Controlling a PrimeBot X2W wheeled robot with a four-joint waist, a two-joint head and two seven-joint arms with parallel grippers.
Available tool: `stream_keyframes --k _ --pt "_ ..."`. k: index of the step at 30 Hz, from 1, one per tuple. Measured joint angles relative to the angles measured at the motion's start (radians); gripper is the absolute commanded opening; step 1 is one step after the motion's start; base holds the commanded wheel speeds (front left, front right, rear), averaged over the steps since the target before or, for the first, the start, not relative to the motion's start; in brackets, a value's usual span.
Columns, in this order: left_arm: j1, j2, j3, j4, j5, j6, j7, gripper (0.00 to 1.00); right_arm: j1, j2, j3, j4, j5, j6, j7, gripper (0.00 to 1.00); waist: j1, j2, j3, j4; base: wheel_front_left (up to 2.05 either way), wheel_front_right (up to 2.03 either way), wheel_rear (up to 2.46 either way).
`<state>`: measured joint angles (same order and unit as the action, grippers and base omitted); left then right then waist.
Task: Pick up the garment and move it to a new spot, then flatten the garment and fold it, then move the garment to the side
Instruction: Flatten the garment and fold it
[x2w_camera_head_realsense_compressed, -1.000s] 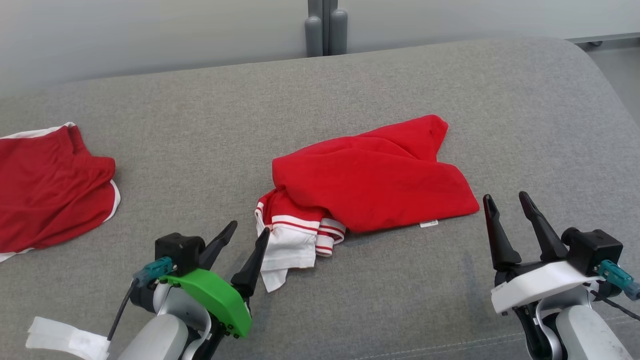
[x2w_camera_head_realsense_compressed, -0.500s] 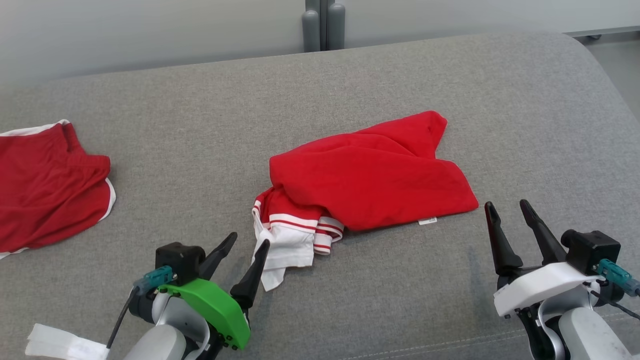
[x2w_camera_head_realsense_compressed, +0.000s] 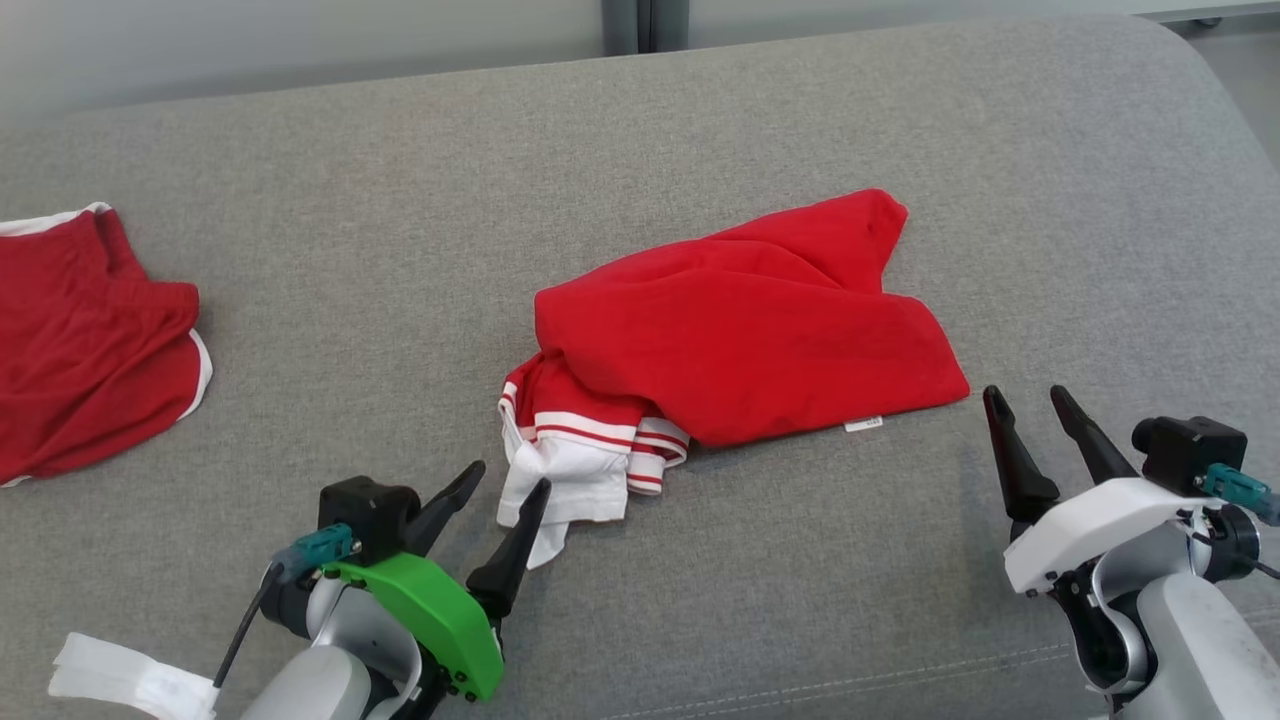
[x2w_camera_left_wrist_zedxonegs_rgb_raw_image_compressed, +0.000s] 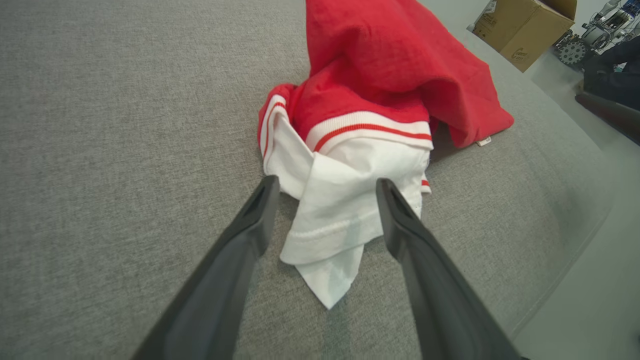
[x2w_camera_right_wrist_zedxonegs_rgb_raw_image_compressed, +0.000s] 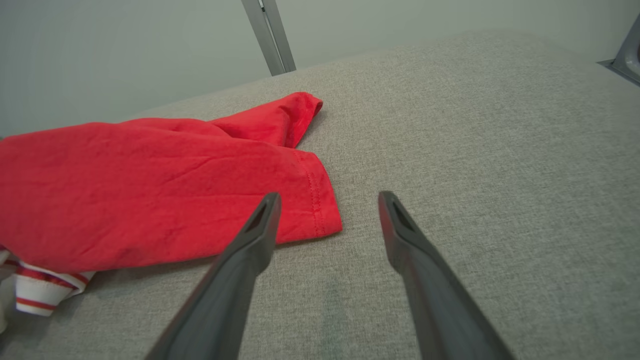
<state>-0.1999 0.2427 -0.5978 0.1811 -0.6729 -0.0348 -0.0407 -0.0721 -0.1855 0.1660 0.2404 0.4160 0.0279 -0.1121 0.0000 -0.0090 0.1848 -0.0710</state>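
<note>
A crumpled red garment (x2w_camera_head_realsense_compressed: 740, 335) with a white, red-striped part (x2w_camera_head_realsense_compressed: 575, 470) lies mid-surface on the grey cushion. My left gripper (x2w_camera_head_realsense_compressed: 508, 477) stands open just before the white part; in the left wrist view the white cloth (x2w_camera_left_wrist_zedxonegs_rgb_raw_image_compressed: 340, 210) lies between and beyond its fingertips (x2w_camera_left_wrist_zedxonegs_rgb_raw_image_compressed: 324, 184), untouched as far as I can see. My right gripper (x2w_camera_head_realsense_compressed: 1027, 394) is open by the garment's right corner; in the right wrist view the red hem (x2w_camera_right_wrist_zedxonegs_rgb_raw_image_compressed: 315, 200) lies between and beyond the fingertips (x2w_camera_right_wrist_zedxonegs_rgb_raw_image_compressed: 327, 197).
A second, darker red garment with white trim (x2w_camera_head_realsense_compressed: 80, 340) lies at the cushion's left edge. A grey post (x2w_camera_head_realsense_compressed: 645, 12) stands behind the cushion. In the left wrist view a cardboard box (x2w_camera_left_wrist_zedxonegs_rgb_raw_image_compressed: 522, 25) sits on the floor off the cushion's side.
The head camera has tilted, so the whole picture shifted upward. Both grippers stay open near the garment; the right one sits slightly closer to its corner.
</note>
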Motion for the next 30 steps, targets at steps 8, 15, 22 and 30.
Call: stream_keyframes --k 8,15,22,30 --pt "0.0 0.011 -0.016 -0.012 -0.002 0.0 0.044 1.0 -0.065 -0.007 -0.001 0.046 0.009 0.016 0.043 1.0 0.0 0.0 0.036 0.01 0.0 0.0 0.0" --pt "-0.006 0.012 -0.018 -0.029 -0.009 -0.007 0.067 1.0 -0.103 -0.032 0.0 0.095 0.011 0.022 0.081 1.0 0.0 0.0 0.075 0.025 0.0 0.0 0.0" --pt "-0.022 0.012 -0.019 -0.032 -0.009 -0.014 0.071 1.0 -0.149 -0.016 0.002 0.151 0.064 0.05 0.118 1.0 0.0 0.0 0.106 0.049 0.0 0.0 0.0" --pt "-0.032 0.012 -0.021 -0.032 -0.015 -0.024 0.081 1.0 -0.187 0.001 0.007 0.209 0.098 0.06 0.149 1.0 0.0 0.0 0.117 0.066 0.0 0.0 0.0"
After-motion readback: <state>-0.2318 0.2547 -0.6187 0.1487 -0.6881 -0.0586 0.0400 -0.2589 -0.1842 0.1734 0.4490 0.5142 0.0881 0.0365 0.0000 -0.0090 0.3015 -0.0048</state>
